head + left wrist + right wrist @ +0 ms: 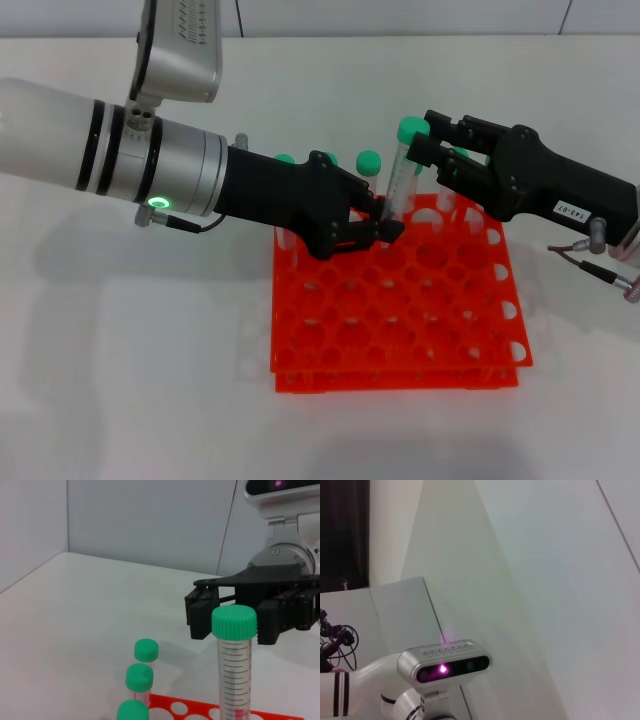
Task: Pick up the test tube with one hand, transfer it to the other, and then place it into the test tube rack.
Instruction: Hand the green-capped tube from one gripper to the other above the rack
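Observation:
My left gripper [378,226], on the silver forearm with the green ring, is shut on the lower part of the test tube [402,175]. The clear tube stands nearly upright over the back of the orange-red test tube rack [400,375], green cap on top. From the right, my labelled right gripper [428,138] reaches in at cap height and is open. In the left wrist view its fingers [200,622] stand one on each side of the tube's cap [234,622], just behind it. The right wrist view shows mostly the wall and the other arm with its wrist camera.
Other green-capped tubes [369,160] stand in the rack's back rows, three of them [139,677] to one side of the held tube in the left wrist view. Most rack holes toward the front are free. White table surrounds the rack.

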Action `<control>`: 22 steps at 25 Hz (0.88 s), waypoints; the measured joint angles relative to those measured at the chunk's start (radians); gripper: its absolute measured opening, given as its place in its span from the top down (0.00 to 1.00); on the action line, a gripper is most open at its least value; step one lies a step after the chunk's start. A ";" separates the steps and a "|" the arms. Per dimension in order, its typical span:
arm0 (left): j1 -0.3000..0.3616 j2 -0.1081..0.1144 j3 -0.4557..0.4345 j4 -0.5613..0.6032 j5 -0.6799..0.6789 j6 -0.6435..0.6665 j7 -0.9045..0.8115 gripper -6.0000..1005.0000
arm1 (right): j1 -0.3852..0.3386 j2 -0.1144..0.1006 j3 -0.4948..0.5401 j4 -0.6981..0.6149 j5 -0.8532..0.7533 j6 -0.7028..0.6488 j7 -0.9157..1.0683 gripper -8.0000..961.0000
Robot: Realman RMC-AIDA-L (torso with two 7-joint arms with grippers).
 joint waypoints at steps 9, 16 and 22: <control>-0.004 0.000 0.000 -0.004 0.008 0.000 -0.016 0.79 | 0.002 0.000 0.000 0.000 -0.002 -0.007 0.000 0.61; -0.010 0.000 0.047 0.004 0.011 -0.023 -0.054 0.79 | 0.004 0.000 -0.001 0.000 -0.003 -0.008 -0.001 0.62; -0.014 0.002 0.055 0.009 0.003 -0.028 -0.060 0.79 | 0.002 0.000 -0.002 -0.002 -0.003 -0.007 -0.005 0.62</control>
